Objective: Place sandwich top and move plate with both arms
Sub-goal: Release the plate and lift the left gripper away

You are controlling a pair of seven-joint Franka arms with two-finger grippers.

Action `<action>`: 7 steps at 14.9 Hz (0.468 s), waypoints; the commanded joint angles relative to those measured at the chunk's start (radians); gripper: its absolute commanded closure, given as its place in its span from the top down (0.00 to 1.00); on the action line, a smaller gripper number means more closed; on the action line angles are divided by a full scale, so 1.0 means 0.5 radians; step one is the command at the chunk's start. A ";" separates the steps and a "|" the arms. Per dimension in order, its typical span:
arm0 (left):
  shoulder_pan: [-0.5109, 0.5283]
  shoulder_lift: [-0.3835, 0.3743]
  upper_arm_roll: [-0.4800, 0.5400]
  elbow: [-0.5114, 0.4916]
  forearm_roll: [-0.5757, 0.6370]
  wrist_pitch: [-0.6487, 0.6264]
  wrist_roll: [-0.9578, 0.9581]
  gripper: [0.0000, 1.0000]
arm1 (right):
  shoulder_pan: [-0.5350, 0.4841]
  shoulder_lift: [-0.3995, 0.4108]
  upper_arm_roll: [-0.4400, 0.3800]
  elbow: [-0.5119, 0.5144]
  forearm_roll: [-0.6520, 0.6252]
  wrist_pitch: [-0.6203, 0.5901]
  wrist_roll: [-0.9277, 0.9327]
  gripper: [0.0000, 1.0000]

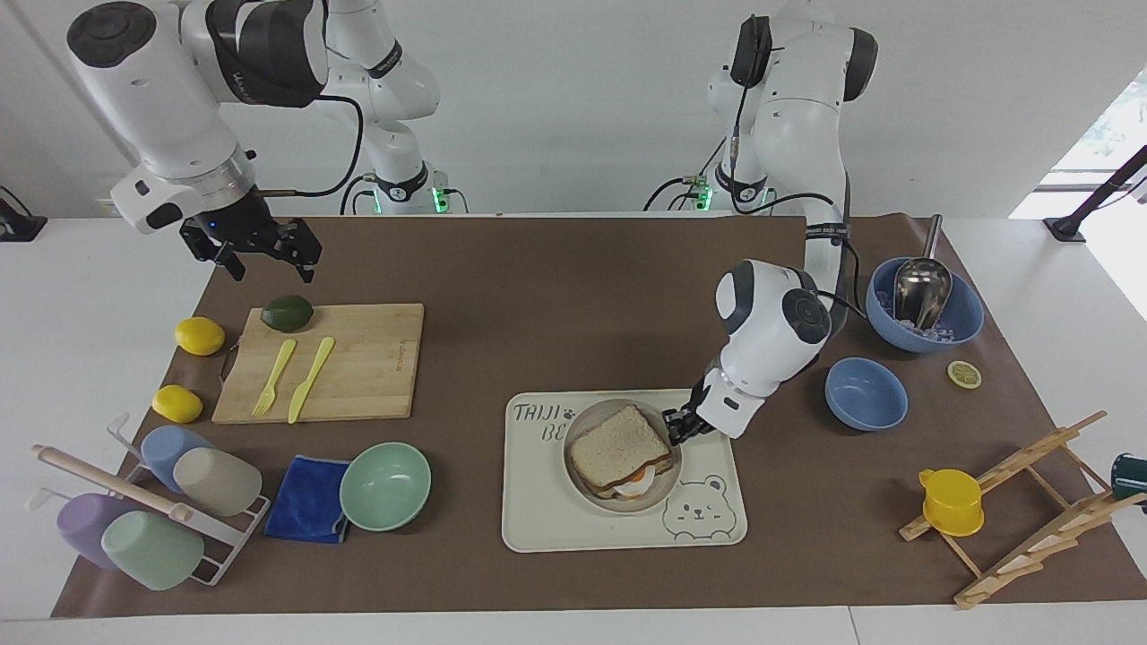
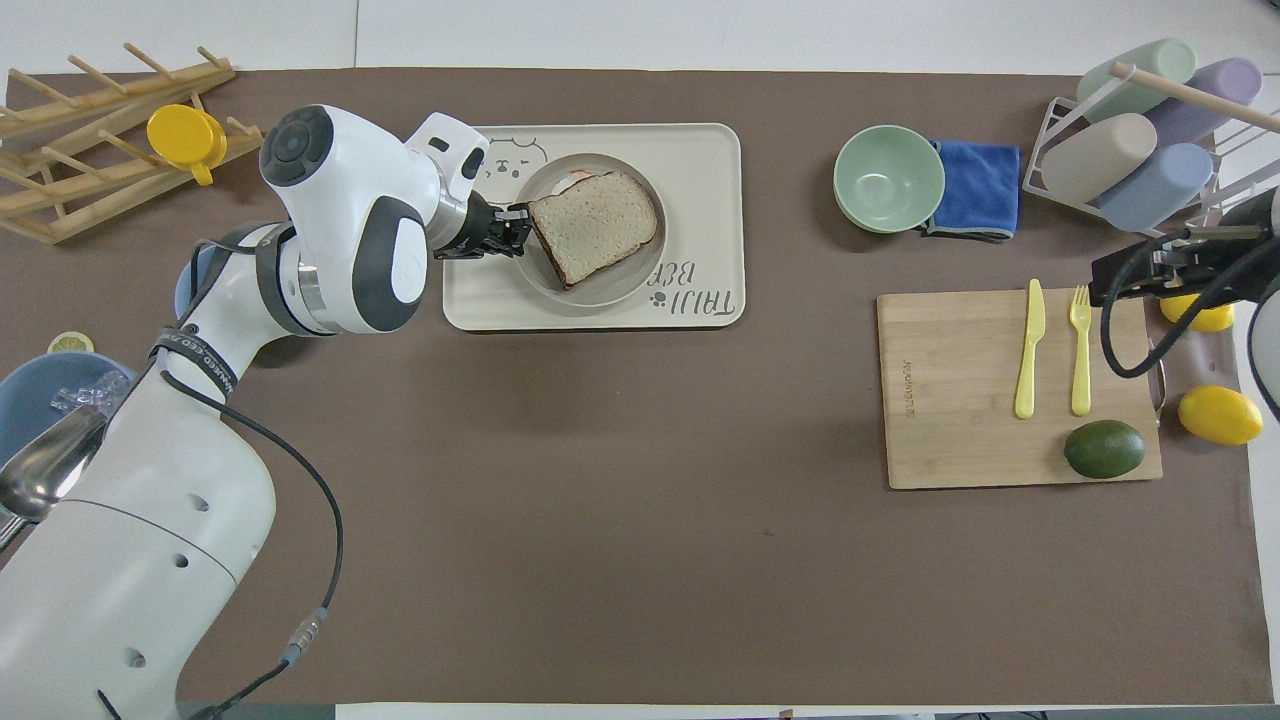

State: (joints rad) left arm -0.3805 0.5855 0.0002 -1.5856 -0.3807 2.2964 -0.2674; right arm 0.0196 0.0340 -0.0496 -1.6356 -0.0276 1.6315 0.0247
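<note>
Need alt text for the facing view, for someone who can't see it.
The left gripper sits at the rim of the plate, beside the sandwich top, which lies on an egg-topped slice. The plate rests on a bear tray; the right gripper waits open above the avocado.

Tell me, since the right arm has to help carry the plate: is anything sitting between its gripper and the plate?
Yes. The right gripper hangs open near the avocado. Between it and the plate lies the cutting board with the avocado, fork and knife. All are low; a raised path probably clears them.
</note>
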 commanded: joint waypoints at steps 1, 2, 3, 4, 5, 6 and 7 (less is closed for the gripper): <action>-0.003 -0.076 0.018 -0.096 -0.006 0.028 0.096 1.00 | -0.012 -0.025 -0.002 -0.024 0.003 -0.005 -0.022 1.00; 0.003 -0.076 0.018 -0.087 -0.006 0.006 0.102 1.00 | -0.012 -0.025 -0.002 -0.024 0.000 -0.005 -0.022 1.00; 0.009 -0.076 0.021 -0.063 -0.006 -0.027 0.102 1.00 | -0.012 -0.025 -0.002 -0.024 0.000 -0.005 -0.022 1.00; 0.028 -0.073 0.021 -0.014 -0.003 -0.079 0.102 1.00 | -0.015 -0.025 -0.002 -0.024 0.000 -0.002 -0.022 1.00; 0.052 -0.076 0.021 0.017 0.000 -0.137 0.102 1.00 | -0.015 -0.025 -0.002 -0.024 0.000 -0.002 -0.022 1.00; 0.080 -0.091 0.021 0.048 0.004 -0.196 0.102 1.00 | -0.015 -0.025 -0.002 -0.024 0.000 -0.002 -0.022 1.00; 0.138 -0.124 0.021 0.063 0.010 -0.245 0.105 1.00 | -0.015 -0.025 -0.002 -0.024 0.003 -0.002 -0.022 1.00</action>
State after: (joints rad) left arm -0.3569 0.5657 0.0094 -1.5655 -0.3807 2.2464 -0.2355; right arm 0.0186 0.0340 -0.0507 -1.6356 -0.0276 1.6315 0.0247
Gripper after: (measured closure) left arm 0.128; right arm 0.000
